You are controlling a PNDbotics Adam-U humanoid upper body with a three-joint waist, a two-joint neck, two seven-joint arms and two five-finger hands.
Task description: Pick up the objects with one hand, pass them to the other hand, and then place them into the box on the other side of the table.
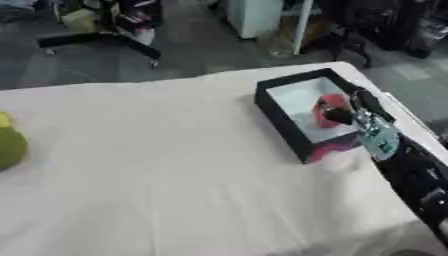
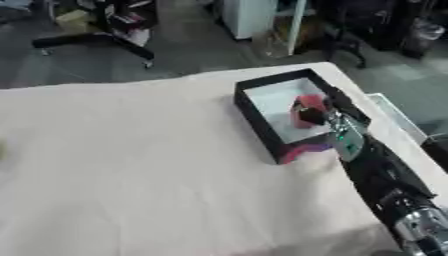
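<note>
Red, rounded object (image 1: 331,106) sits by the open right robot hand (image 1: 350,114), inside the open black rectangular box (image 1: 284,112) on the cloth-covered bench (image 1: 175,175). Released near the wall, it might have caught the rim and tumbled out. One box, one red object, one green and one yellow rounded thing (image 1: 9,142) at the bench's left edge.

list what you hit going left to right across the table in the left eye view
yellow and green round objects at the left edge → bare white tablecloth → black box → red object by the open right hand
</note>
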